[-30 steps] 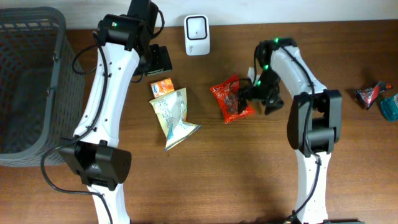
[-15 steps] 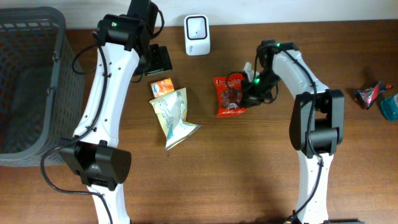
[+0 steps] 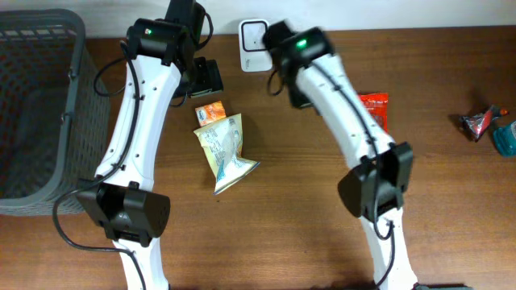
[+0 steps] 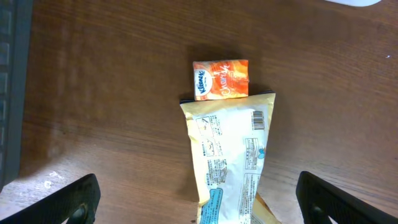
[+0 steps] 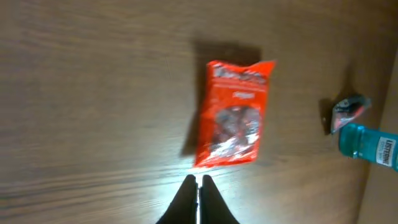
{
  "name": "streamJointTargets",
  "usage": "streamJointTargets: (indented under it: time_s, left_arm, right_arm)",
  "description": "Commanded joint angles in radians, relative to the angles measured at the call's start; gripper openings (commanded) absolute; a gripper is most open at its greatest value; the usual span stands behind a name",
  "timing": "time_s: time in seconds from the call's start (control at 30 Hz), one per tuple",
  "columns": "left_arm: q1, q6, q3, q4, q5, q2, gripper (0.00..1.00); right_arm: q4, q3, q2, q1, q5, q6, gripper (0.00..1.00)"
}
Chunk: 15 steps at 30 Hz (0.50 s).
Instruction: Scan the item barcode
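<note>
— R jaws?
— We see the right gripper (image 5: 199,190) pinched shut, nothing btwn the tips. The red packet (image 5: 233,115) lies flat on the table (image 5: 93,93) just past them.
— L?
— Left gripper (image 4: 199,202) spread wide, holding nothing, above the cream packet (image 4: 230,155) & orange tissue pack (image 4: 220,79), which touch end to end.
— Scanner?
— Overhead we see the white scanner (image 3: 253,34) by the right arm (image 3: 337,101); red packet well to its right.

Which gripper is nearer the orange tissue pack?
Left. The left gripper hangs open just beyond the tissue pack, almost over it; the right gripper, shut, is well off toward the robot's right, by the red packet.
</note>
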Motion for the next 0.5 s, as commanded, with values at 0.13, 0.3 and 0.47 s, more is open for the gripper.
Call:
streamJointTargets:
  time_s: [0.13, 0.3, 0.47]
  left_arm:
    - [0.002, -0.001, 0.015, -0.002, -0.004, -0.02, 0.99]
    - [0.002, -0.001, 0.016, -0.002, -0.004, -0.02, 0.99]
    - [0.002, -0.001, 0.016, -0.001, -0.004, -0.02, 0.99]
  right_arm:
    - [0.016, -0.026, 0.023, -0.138, -0.047, -0.074, 0.94]
    - [0.136, -0.069, 0.058, -0.229, -0.071, -0.058, 0.98]
    - [0.341, -0.239, 0.063, -0.289, -0.211, -0.061, 0.99]
